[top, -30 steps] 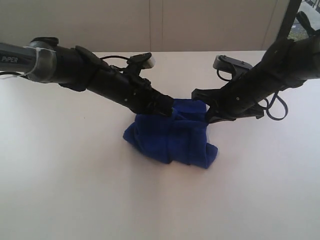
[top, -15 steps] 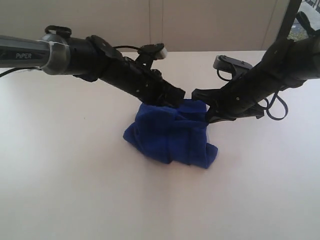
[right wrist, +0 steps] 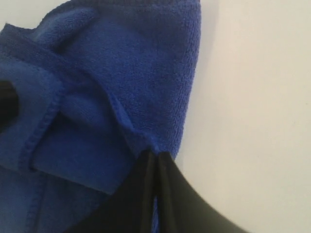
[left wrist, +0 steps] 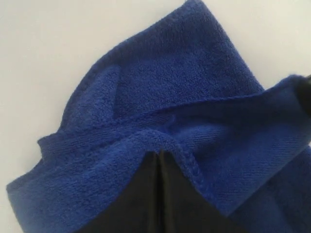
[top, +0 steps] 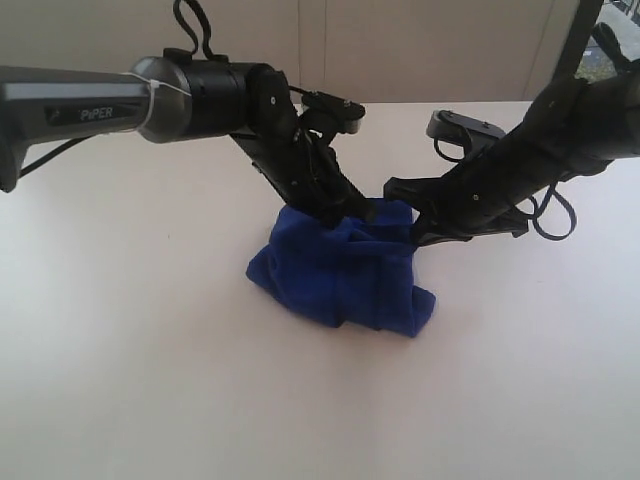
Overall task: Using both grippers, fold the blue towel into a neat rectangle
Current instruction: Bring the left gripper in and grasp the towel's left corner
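The blue towel (top: 340,272) lies bunched in a crumpled heap at the middle of the white table (top: 150,350). My left gripper (top: 357,208) comes down steeply over its back top edge and is shut above a hemmed fold there. In the left wrist view the closed jaws (left wrist: 159,155) are over the towel (left wrist: 184,92). My right gripper (top: 414,233) reaches in low from the right and is shut on the towel's back right corner. The right wrist view shows its jaws (right wrist: 155,156) pinching the towel (right wrist: 121,63), with blue cloth showing between the fingers.
A pale wall stands behind the table's far edge (top: 420,103). A black post (top: 585,35) rises at the back right. Cable loops (top: 555,215) hang off the right arm. Bare tabletop lies in front of the towel and to both sides.
The left arm has swung its forearm up and to the right, standing much steeper over the towel while its jaws stay over the cloth. The right arm and the heap have barely moved.
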